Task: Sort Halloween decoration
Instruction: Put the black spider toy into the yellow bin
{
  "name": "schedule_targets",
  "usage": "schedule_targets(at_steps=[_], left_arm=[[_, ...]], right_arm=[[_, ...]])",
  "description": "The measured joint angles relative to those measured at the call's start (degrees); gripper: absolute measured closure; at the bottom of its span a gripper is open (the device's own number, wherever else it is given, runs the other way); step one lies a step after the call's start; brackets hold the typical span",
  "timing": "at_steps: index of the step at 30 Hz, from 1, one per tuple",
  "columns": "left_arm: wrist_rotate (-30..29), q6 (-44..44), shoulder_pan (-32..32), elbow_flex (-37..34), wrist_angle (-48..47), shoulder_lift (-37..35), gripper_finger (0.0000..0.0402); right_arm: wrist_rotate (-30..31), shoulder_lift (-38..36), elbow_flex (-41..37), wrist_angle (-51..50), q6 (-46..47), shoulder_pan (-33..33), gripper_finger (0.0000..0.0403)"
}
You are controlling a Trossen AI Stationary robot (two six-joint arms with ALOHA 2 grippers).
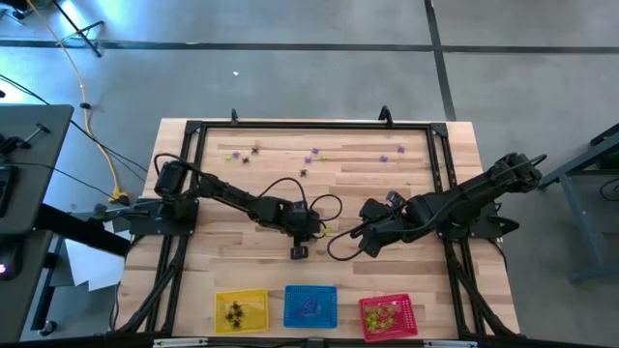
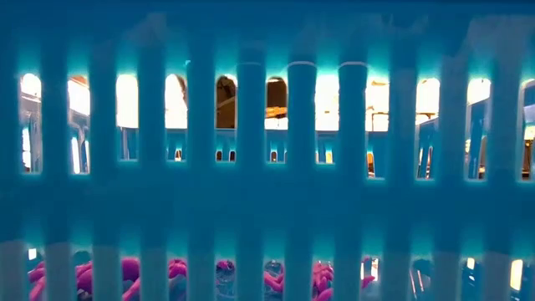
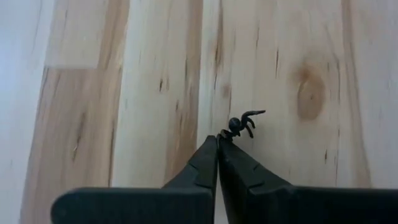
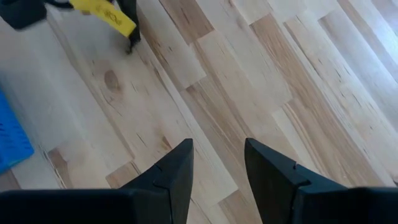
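Small spider-like trinkets lie scattered on the wooden table's far part, among them a black one (image 1: 254,151) and purple ones (image 1: 315,152) (image 1: 399,150). In the left wrist view my left gripper (image 3: 218,138) is shut, and a black spider trinket (image 3: 242,123) sits right at its fingertips on the wood. From above, this gripper (image 1: 300,250) stands near the table's middle, pointing steeply down. My right gripper (image 4: 217,146) hangs open above bare wood to its right (image 1: 370,244), with nothing between its fingers. My left gripper has the black spider's near legs (image 3: 225,133) at the very tips of its shut fingers. The fingers come slanting down from above. The spider's body and far legs stick out beyond the tips and rest on the tabletop.
Three square mesh baskets stand along the near edge: yellow (image 1: 241,310) with black trinkets, blue (image 1: 310,305), and red (image 1: 388,316) with yellow-green ones. The blue basket's wall (image 2: 267,167) fills the low view, purple trinkets (image 2: 125,272) showing behind it. A black frame (image 1: 309,125) borders the table.
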Motion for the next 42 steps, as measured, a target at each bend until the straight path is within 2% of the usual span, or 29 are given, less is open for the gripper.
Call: schedule_targets(at_steps=[7, 12, 19, 26, 30, 34, 39, 42], left_arm=[[-1.98, -1.02, -0.58, -0.26, -7.98, -7.92, 0.0401], [-3.55, -8.79, -3.81, -0.22, -15.43, -15.21, 0.0401], [-4.83, -33.48, -19.00, -0.11, -19.21, -22.24, 0.0401], [-5.29, -62.74, -35.33, -0.05, -25.63, -22.51, 0.0401], [-5.39, -74.30, -41.29, -0.07, -28.03, -22.40, 0.0401], [-7.77, -78.35, -45.05, -0.07, -26.63, -22.40, 0.0401], [-13.16, -79.00, -47.39, -0.05, -26.93, -22.40, 0.0398], [-13.45, -78.96, -47.71, -0.05, -27.00, -22.40, 0.0383]], right_arm=[[-0.02, 0.00, 0.00, -0.15, 0.61, 0.00, 0.0263], [-0.02, 0.00, 0.00, -0.09, 0.63, 0.00, 0.0263], [0.07, 0.02, 0.00, -0.08, 2.73, 0.04, 0.0263], [0.09, 0.02, -0.02, 0.05, 3.06, 0.15, 0.0263], [0.11, 0.00, -0.02, 0.16, 4.67, 0.15, 0.0263], [0.26, 0.00, -0.02, 0.16, 7.55, 0.47, 0.0263], [0.27, 0.00, -0.02, 0.13, 9.23, 1.61, 0.0263], [0.28, 0.00, -0.02, 0.10, 9.97, 2.27, 0.0263]])
